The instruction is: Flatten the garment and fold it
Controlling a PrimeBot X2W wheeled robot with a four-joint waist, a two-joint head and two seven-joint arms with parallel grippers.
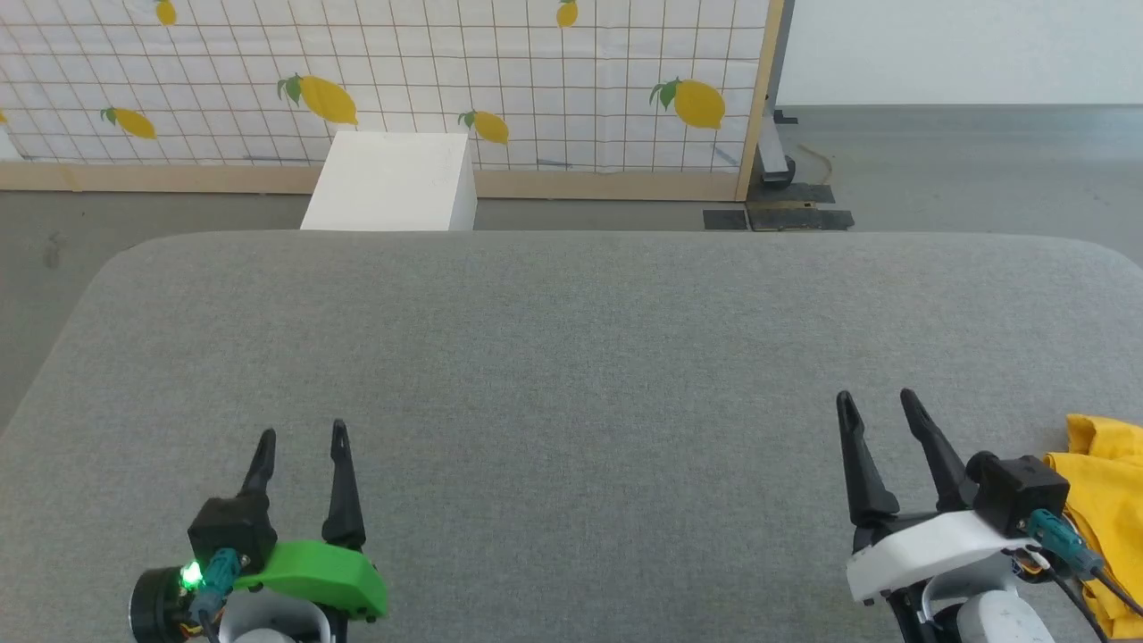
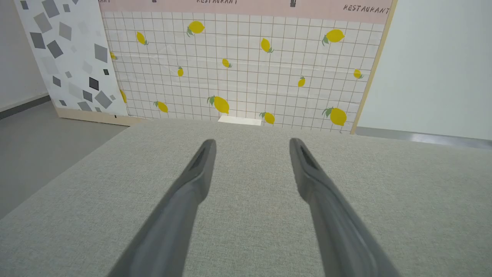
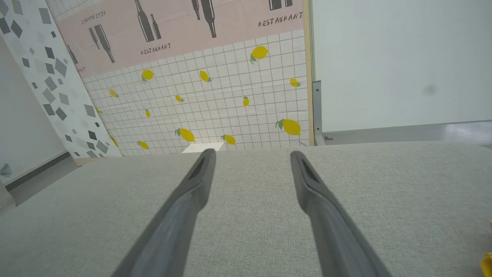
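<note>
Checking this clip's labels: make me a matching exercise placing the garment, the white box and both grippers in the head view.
Things: 1 garment; 2 white box; 3 left gripper; 4 right gripper.
Places: A beyond the far edge of the grey table; B lower left, open; C bunched at the right edge; D lower right, open.
Pairs: 1-C; 2-A; 3-B; 4-D.

You see the garment (image 1: pixel 1112 487), mustard-yellow, lying crumpled in a heap at the near right side of the grey table (image 1: pixel 571 357), partly cut by the picture's edge.
</note>
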